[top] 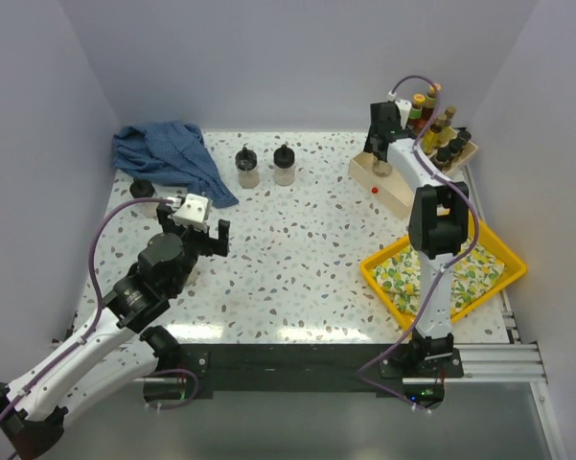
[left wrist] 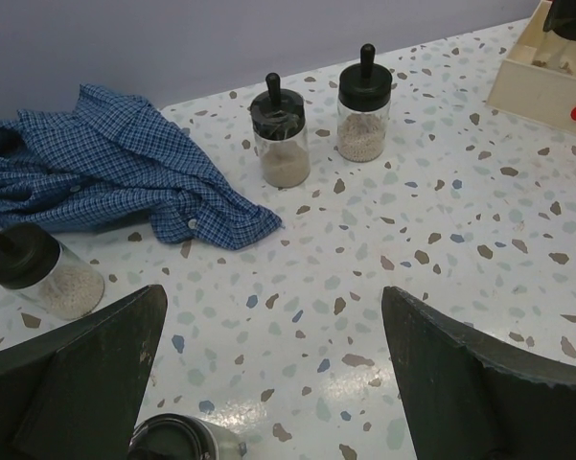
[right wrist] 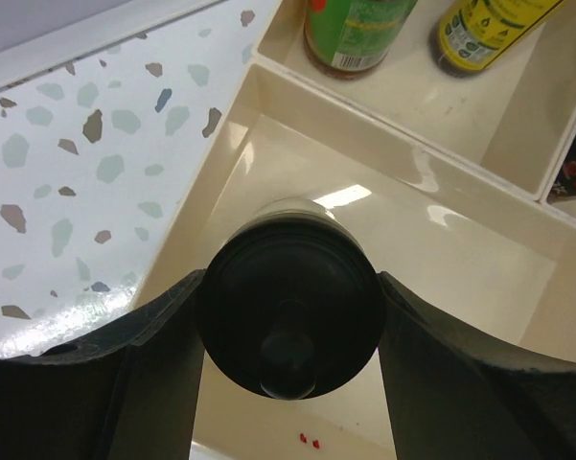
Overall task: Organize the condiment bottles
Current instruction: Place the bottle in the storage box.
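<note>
My right gripper (right wrist: 288, 287) is about half closed on a black-lidded jar (right wrist: 292, 326), one finger on each side of the lid. I have it over the long near compartment of the beige tray (right wrist: 460, 259). I cannot tell whether its base is down on the tray floor. Past the divider, in the next compartment of the tray, stand a green-labelled bottle (right wrist: 355, 34) and a yellow-labelled bottle (right wrist: 479, 29), so I judge this is the placing step.

To do it well I would lower straight down until the jar bears on the floor and keep it off the tray's outer wall, which it sits close to. Then I would open the fingers just enough to free the lid and lift vertically, so nothing tips the jar.

My left gripper (left wrist: 275, 316) is spread wide and holds nothing, well to the left of the tray. A standing jar (left wrist: 364, 115) and its twin jar (left wrist: 281, 144) wait out there. Farther from the tray is a cloth-side jar (left wrist: 43, 278) by the blue cloth (left wrist: 105, 163), and a low jar (left wrist: 182, 439) sits just under my left fingers
</note>
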Robot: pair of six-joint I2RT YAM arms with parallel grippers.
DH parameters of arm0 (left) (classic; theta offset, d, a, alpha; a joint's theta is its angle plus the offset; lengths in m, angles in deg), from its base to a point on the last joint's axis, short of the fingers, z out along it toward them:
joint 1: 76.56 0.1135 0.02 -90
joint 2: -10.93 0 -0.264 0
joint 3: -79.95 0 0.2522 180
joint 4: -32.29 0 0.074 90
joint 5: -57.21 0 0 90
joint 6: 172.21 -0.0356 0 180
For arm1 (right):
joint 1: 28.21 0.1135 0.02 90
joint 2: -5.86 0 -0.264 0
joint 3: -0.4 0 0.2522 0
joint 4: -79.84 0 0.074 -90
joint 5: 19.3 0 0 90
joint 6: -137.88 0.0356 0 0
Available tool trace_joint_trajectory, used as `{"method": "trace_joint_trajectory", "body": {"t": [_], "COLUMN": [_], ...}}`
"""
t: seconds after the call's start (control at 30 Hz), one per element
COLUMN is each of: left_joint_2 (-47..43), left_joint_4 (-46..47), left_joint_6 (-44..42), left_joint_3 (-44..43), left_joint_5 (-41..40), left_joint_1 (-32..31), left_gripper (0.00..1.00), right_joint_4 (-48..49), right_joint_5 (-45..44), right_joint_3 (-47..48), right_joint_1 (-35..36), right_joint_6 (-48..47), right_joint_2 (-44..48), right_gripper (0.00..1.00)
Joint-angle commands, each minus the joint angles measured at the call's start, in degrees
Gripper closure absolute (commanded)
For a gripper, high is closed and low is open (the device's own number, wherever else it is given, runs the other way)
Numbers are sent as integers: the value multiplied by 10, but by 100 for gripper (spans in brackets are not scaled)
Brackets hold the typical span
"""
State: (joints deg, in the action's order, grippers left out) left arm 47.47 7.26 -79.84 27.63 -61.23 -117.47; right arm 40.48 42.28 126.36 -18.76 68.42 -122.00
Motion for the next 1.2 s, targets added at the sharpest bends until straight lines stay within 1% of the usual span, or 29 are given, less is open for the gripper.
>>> {"method": "trace_joint_trajectory", "body": {"t": [0.0,0.03,0.07,0.13,0.17,0.23,0.27,0.37,0.53,0.57,0.63,0.7,0.77,0.8,0.83,0.87,0.9,0.93,0.97,1.0,1.03,1.1,1.13,1.17], "left_joint_2": [0,0,-1,-1,-1,-1,-1,3,10,10,10,7,8,9,10,13,17,20,33,42,51,81,92,109], "left_joint_4": [14,13,13,13,12,12,12,13,14,13,14,15,16,16,19,20,21,15,6,-9,-53,-101,-157,-185], "left_joint_6": [6,6,5,5,5,5,5,5,5,6,8,11,15,18,19,31,40,53,83,101,121,179,203,246], "left_joint_3": [-22,-22,-21,-21,-21,-21,-21,-21,-21,-21,-21,-19,-18,-17,-16,-13,-13,-14,-25,-35,-48,-85,-96,-116], "left_joint_5": [5,4,1,-2,-4,-6,-7,-8,-16,-18,-20,-24,-34,-41,-49,-70,-82,-93,-110,-115,-117,-127,-134,-140], "left_joint_1": [0,0,-1,0,1,0,0,-1,0,0,-1,0,0,0,-1,0,0,-1,-1,0,0,0,0,0], "left_gripper": [0,0,0,0,0,0,0,0,0,0,0,0,0,0,0,0,0,0,0,0,0,0,0,0], "right_joint_4": [74,78,83,88,86,82,81,80,53,49,22,0,-18,-20,-22,-23,-21,-18,-16,-11,-11,-24,-28,-32], "right_joint_5": [-14,-16,-18,-15,-13,-12,-12,-7,9,13,17,21,35,48,58,88,101,114,123,137,141,144,154,158], "right_joint_3": [24,24,23,31,35,45,49,60,81,81,81,72,32,11,-35,-60,-111,-137,-161,-186,-228,-261,-293,-308], "right_joint_1": [-3,-5,-7,-9,-9,-11,-10,-11,-11,-12,-11,-11,-11,-10,-9,-8,-6,4,11,19,39,61,84,95], "right_joint_6": [2,1,1,-1,-2,-6,-7,-15,-25,-27,-27,-14,4,19,27,42,47,50,51,49,45,33,26,22], "right_joint_2": [8,5,2,-8,-12,-20,-20,-22,-5,9,25,61,94,138,159,185,228,252,274,312,330,364,394,412], "right_gripper": [81,79,73,66,58,48,40,27,19,16,13,9,8,7,7,6,6,5,5,5,4,2,1,1]}}
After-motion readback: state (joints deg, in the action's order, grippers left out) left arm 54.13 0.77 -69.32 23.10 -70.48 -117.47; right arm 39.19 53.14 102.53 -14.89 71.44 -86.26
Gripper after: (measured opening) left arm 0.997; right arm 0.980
